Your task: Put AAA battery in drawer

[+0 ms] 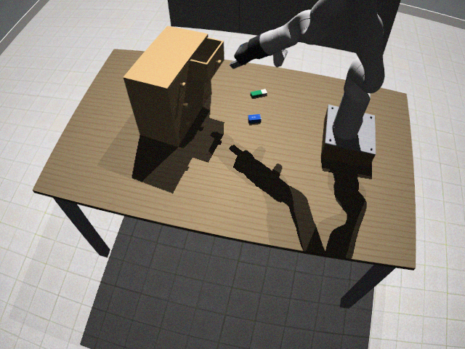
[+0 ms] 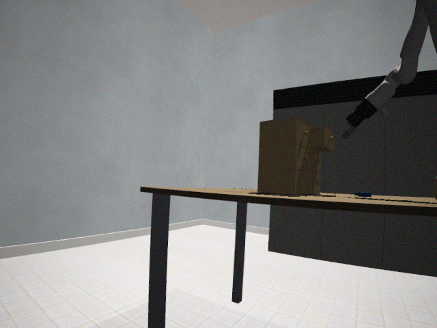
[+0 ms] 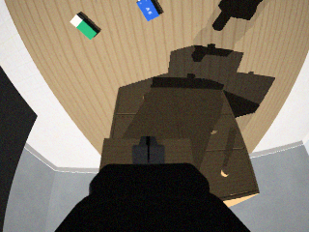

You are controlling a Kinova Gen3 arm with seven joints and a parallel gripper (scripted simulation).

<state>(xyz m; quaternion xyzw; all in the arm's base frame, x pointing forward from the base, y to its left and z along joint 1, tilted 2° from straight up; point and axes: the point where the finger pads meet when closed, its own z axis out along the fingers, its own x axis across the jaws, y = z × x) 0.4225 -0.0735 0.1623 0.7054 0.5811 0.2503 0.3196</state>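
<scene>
The small wooden chest [image 1: 165,82] stands at the table's far left, its fronts facing the arm's base. Its top-row right drawer [image 1: 208,50] is pulled partly out; its inside lies in shadow and I see nothing in it. My gripper [image 1: 235,64] is shut and empty. It hangs in the air just in front of that drawer's front, at about its height, with a small gap, as the side view [image 2: 344,134] shows. In the wrist view the shut fingertips [image 3: 149,149] point at the chest [image 3: 187,116]. I cannot tell the AAA battery anywhere.
A small green and white block [image 1: 259,93] and a small blue block [image 1: 253,118] lie on the table between the chest and the arm's base [image 1: 351,133]. Both also show in the wrist view [image 3: 85,26] [image 3: 150,8]. The other drawers look pushed in.
</scene>
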